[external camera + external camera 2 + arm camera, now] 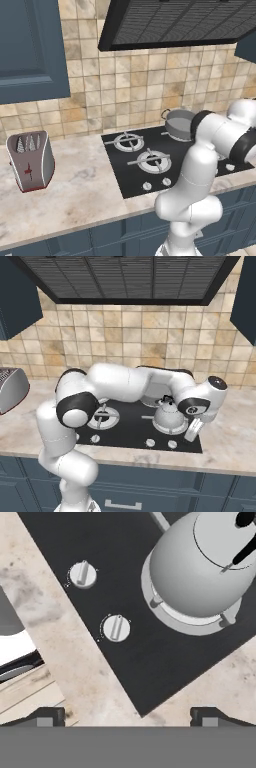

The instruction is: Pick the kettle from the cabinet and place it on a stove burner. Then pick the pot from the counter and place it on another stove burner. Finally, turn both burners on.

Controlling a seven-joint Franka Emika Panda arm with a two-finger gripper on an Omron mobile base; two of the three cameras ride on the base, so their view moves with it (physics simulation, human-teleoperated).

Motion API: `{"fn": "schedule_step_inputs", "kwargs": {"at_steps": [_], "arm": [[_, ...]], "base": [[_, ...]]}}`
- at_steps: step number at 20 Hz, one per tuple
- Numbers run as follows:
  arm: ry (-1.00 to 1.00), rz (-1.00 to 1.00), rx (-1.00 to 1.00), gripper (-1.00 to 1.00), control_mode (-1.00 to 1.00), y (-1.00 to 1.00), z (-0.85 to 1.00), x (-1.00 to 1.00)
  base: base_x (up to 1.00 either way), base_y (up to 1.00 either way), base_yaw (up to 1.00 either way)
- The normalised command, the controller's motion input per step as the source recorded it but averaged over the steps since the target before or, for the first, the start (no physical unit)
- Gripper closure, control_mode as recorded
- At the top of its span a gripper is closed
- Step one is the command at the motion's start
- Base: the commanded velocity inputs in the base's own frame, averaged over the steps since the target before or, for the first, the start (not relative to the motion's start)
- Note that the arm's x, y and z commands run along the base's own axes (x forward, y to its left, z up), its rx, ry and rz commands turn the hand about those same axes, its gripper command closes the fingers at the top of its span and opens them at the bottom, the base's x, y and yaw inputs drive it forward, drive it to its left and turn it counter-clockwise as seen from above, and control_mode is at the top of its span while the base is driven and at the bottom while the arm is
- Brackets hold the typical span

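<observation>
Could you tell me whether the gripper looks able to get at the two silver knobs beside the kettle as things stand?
Probably yes. The gripper hangs open over the front right corner of the cooktop, and the two knobs lie bare on the black glass just ahead of its fingertips. The kettle sits on its burner beside them, not over them.

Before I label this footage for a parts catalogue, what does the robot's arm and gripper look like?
The arm is made of glossy white rounded tube segments with dark, near-black bands at the joints. No cables or markings are visible. The gripper is a small light grey-white piece at the wrist; in the hand view its two fingertips are short, dark and blocky.
</observation>
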Motion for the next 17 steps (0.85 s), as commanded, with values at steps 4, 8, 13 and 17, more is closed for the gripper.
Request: {"fn": "schedule_step_inputs", "kwargs": {"at_steps": [4,8,13,17], "arm": [[-0.06,0.0,0.0,-1.0,-1.0,-0.11,0.25,-0.4],[-0.07,0.0,0.0,-1.0,-1.0,-0.05,0.14,-0.42],[-0.07,0.0,0.0,-1.0,-1.0,-0.01,0.04,-0.42],[-0.06,0.0,0.0,-1.0,-1.0,0.0,0.0,-0.38]], "base": [[0.0,0.0,0.0],[0.0,0.0,0.0],[0.0,0.0,0.0],[0.0,0.0,0.0]]}}
